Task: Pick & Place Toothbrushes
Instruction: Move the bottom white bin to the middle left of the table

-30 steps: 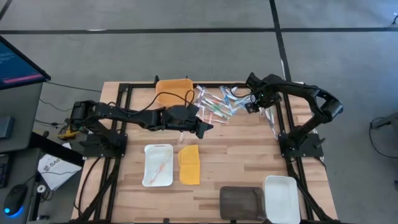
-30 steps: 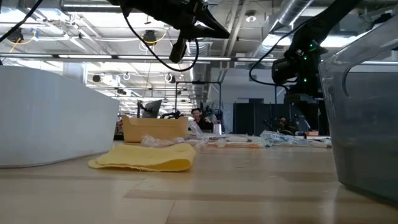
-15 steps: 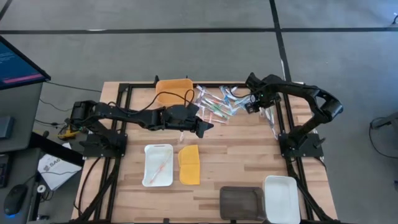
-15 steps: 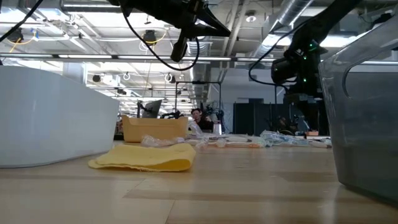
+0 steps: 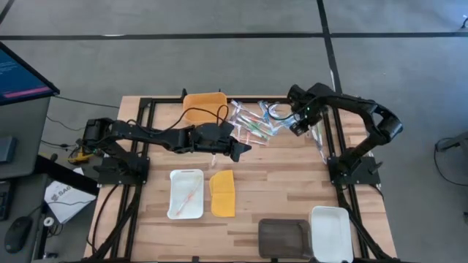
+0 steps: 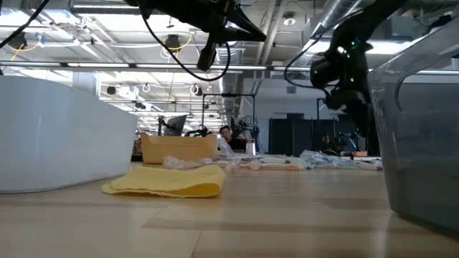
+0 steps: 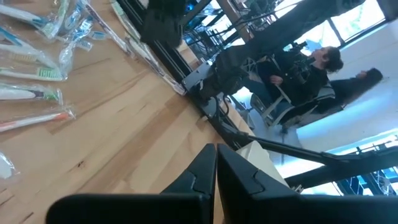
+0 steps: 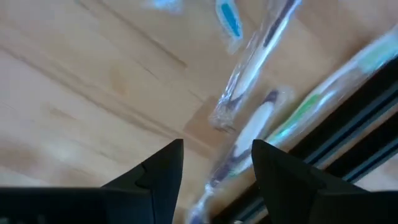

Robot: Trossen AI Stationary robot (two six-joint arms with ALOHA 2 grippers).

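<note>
Meanwhile, your right gripper [image 8: 214,165] hung with fingers apart over the toothbrushes [image 5: 252,123] scattered at the table's [image 5: 292,190] far edge beside the orange tray [image 5: 204,107]. Your left gripper [image 5: 240,151] stayed pressed together, empty, above the table beyond the yellow cloth [image 5: 223,193].

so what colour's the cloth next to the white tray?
Yellow-orange cloth, clearest in the high view.
</note>
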